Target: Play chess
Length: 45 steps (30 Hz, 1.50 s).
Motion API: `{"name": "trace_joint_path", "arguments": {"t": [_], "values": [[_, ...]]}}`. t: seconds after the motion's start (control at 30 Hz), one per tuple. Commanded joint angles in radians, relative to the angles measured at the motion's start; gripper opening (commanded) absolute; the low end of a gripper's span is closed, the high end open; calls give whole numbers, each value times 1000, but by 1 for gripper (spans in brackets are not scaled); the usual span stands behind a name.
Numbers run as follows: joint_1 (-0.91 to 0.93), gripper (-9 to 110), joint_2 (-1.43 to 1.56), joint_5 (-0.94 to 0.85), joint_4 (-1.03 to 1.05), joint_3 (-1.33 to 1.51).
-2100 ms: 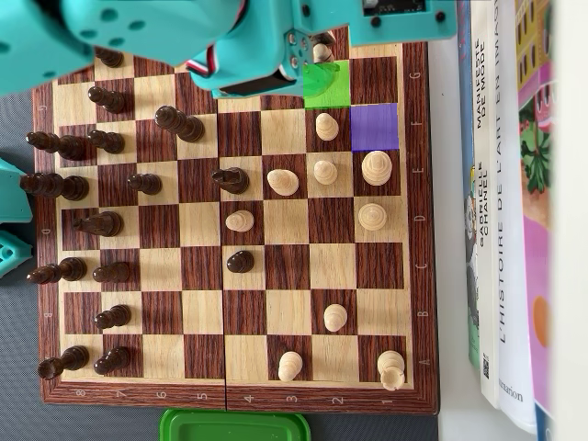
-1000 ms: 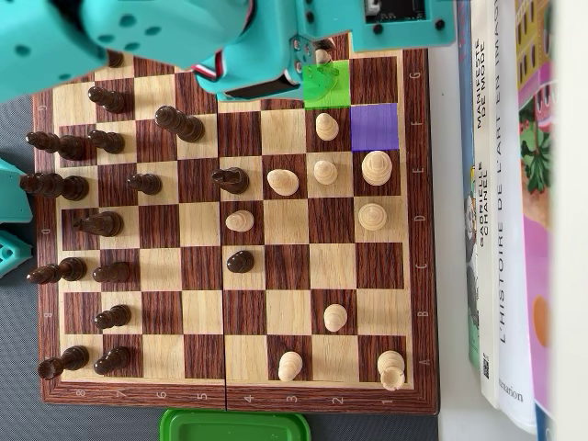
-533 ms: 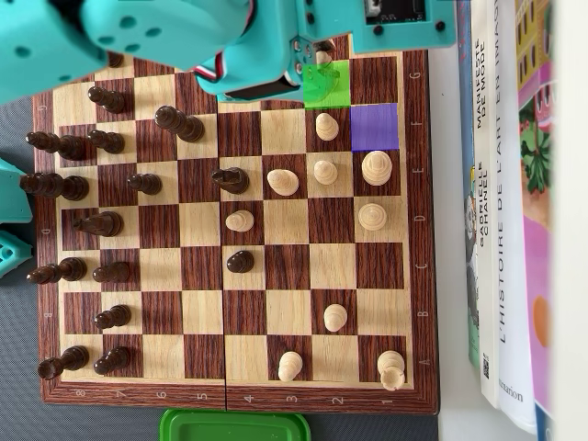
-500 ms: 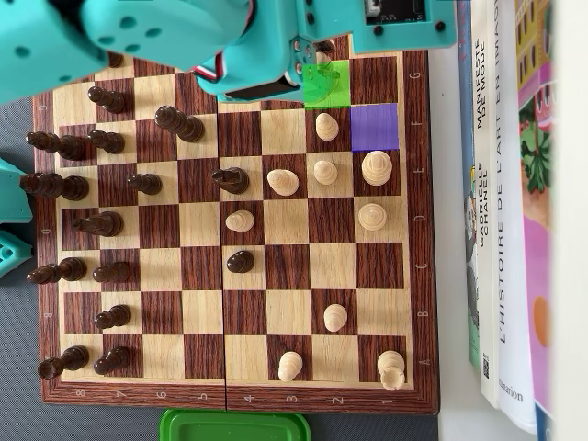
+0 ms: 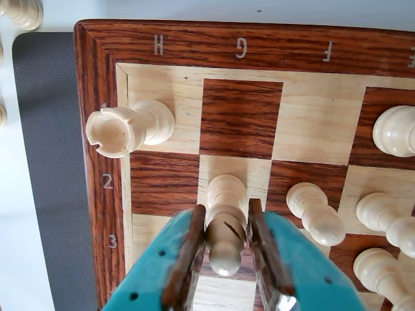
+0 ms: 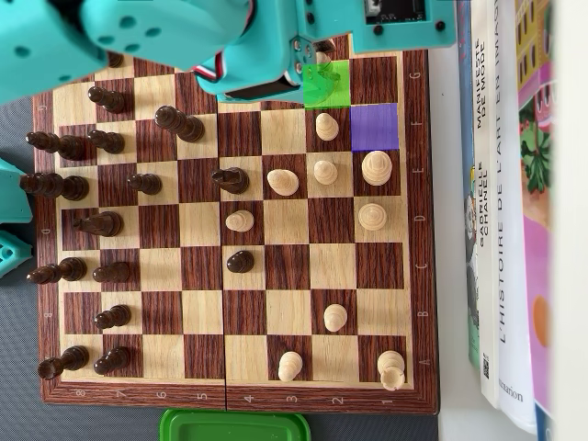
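Note:
A wooden chessboard point(image 6: 418, 230) fills the overhead view, with dark pieces point(image 6: 101, 225) at its left and light pieces point(image 6: 326, 172) at its right. One square is tinted green point(image 6: 338, 92) and one purple point(image 6: 375, 127). My teal gripper point(image 6: 317, 69) reaches in from the top over the green square. In the wrist view my gripper point(image 5: 226, 210) is shut on a white bishop point(image 5: 225, 223) with a slit in its head, standing on the light G2 square of the chessboard point(image 5: 259, 45). Both brown pads press its sides.
A white rook point(image 5: 123, 129) stands on H1 just left of the bishop, and a white pawn point(image 5: 314, 210) close on its right. Books point(image 6: 514, 211) lie along the board's right edge. A green lid point(image 6: 234, 425) sits below the board. A grey mat point(image 5: 48, 162) borders it.
Since two seconds ago the arm has shifted slightly and settled over the green square. Over the last second nothing has visibly moved.

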Motion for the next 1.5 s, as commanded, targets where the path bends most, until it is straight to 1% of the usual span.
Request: {"name": "trace_joint_path", "arguments": {"t": [0.0,0.37,0.8,1.2,1.47], "values": [[9,14,14,-2,-8,-43],[11,15,25,-2,-11,-46],[5,15,170,-2,0,-32],[29,15,469,3,-11,179],[114,15,680,-12,-6,337]]}}
